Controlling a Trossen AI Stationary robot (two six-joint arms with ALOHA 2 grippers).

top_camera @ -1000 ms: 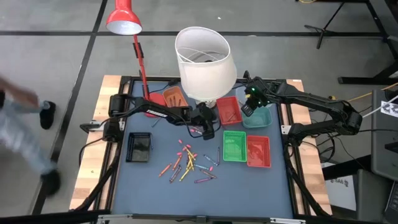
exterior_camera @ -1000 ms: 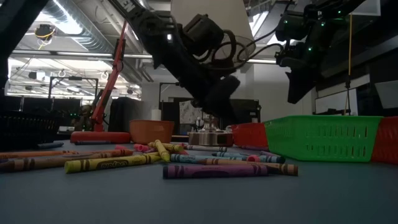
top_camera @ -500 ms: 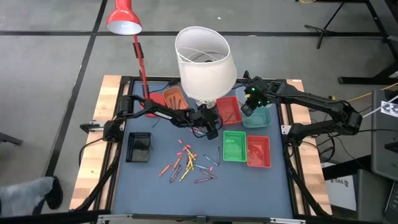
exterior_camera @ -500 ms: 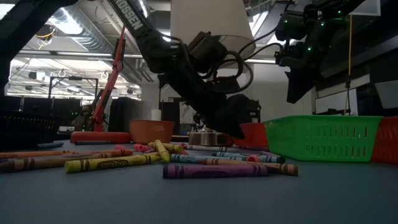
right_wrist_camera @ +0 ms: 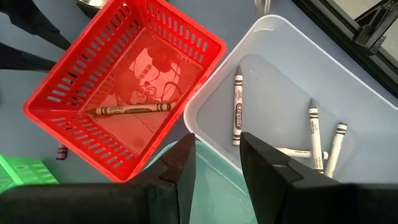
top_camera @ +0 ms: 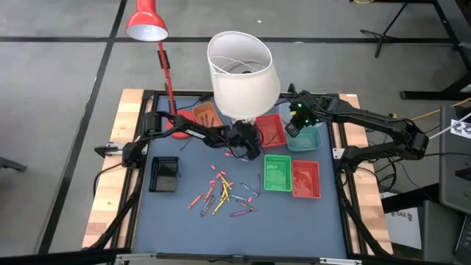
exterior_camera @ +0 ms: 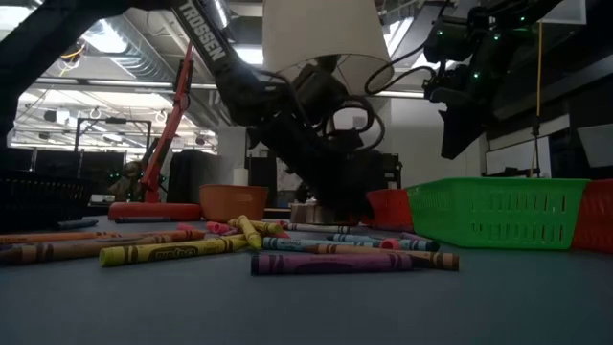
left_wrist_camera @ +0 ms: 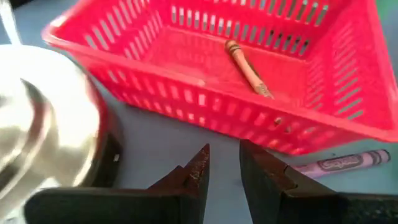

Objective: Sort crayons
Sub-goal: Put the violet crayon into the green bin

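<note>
By the red tray (left_wrist_camera: pixel 261 74), the left pincer (left_wrist_camera: pixel 224 168) hangs released, empty. The right pincer (right_wrist_camera: pixel 217 162), also released, hovers over the teal tray (top_camera: pixel 304 140). Crayons (top_camera: pixel 221 191) lie mid-surface.

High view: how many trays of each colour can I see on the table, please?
Red trays: 2
Green tray: 1
Orange tray: 1
Black tray: 1
Teal tray: 1
Clear tray: 1
Total: 7
</note>
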